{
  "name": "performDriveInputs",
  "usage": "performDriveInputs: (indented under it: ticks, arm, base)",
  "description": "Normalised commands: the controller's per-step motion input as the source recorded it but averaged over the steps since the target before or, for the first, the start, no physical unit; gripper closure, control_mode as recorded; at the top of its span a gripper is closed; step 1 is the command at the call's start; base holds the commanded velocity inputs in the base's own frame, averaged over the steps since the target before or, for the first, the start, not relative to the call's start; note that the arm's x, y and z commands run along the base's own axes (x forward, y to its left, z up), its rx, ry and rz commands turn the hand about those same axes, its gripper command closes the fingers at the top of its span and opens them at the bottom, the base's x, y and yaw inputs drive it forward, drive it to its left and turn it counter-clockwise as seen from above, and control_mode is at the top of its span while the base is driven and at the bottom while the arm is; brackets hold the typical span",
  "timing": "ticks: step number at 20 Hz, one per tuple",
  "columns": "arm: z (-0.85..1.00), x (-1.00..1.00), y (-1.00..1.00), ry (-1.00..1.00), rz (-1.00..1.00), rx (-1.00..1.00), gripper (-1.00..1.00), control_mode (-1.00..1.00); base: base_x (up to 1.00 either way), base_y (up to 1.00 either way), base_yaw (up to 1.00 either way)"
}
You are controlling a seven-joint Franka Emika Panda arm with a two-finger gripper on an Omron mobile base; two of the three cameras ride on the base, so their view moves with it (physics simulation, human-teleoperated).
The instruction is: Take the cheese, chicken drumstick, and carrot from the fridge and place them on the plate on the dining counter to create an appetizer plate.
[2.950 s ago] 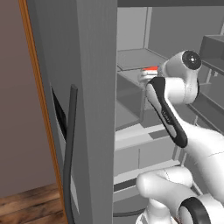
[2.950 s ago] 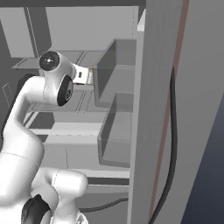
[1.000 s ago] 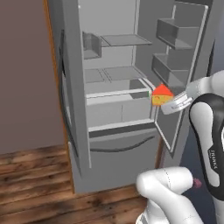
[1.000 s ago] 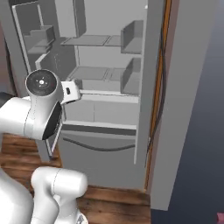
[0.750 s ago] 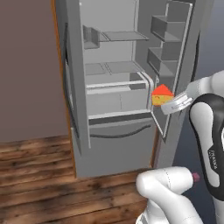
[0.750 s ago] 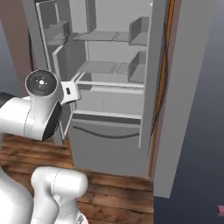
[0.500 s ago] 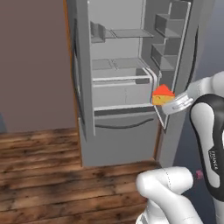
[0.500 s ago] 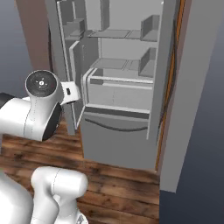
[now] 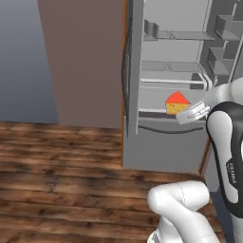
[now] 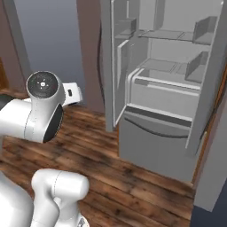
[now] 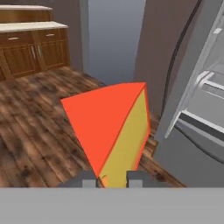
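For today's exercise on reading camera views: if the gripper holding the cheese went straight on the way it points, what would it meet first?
Probably the wooden floor. The gripper, shut on the cheese, points past it at bare boards; depth is hard to judge.

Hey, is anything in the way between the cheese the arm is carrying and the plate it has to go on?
The pictures cannot settle that. The gripper is shut on the cheese outside the open fridge, over bare wood floor, but the plate's location is unknown, so the route cannot be judged.

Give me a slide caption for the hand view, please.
Claw shut on the cheese, red rind up, above the wood floor beside the open fridge.
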Motion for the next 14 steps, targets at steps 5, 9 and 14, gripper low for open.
performDriveInputs:
  ticks: [5, 9, 14]
  arm:
    - [0.0, 0.0, 0.0, 0.0, 0.0, 0.0, 1.0, 1.0]
    - [0.0, 0.0, 0.0, 0.0, 0.0, 0.0, 1.0, 1.0]
    - [0.0, 0.0, 0.0, 0.0, 0.0, 0.0, 1.0, 1.0]
  base:
    - [-0.14, 0.31, 0.4]
    - [0.14, 0.08, 0.31]
    - [0.14, 0.16, 0.32]
